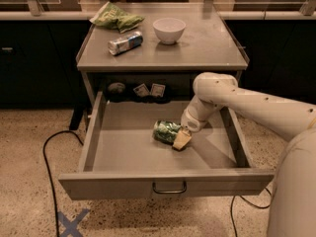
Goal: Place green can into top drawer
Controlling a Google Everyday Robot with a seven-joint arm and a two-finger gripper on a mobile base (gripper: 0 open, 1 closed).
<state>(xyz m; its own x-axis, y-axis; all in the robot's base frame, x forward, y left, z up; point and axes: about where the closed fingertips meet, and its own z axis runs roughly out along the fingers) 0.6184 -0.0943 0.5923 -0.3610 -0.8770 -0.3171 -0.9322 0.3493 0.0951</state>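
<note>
The green can (166, 131) lies on its side in the open top drawer (148, 184), near the drawer's middle, low over or on the drawer floor. My gripper (178, 137) reaches down into the drawer from the right and is shut on the can's right end. One tan finger pad (182, 140) shows in front of the can; the other is hidden behind it. The drawer is pulled fully out, and its dark loop handle (169, 188) sits at the centre of the front.
On the countertop (207, 48) stand a white bowl (169, 29), a silver-and-blue can (125, 42) lying on its side and a green snack bag (116, 18). Small items (149, 90) sit in the recess behind the drawer. A black cable (49, 147) runs over the floor at left.
</note>
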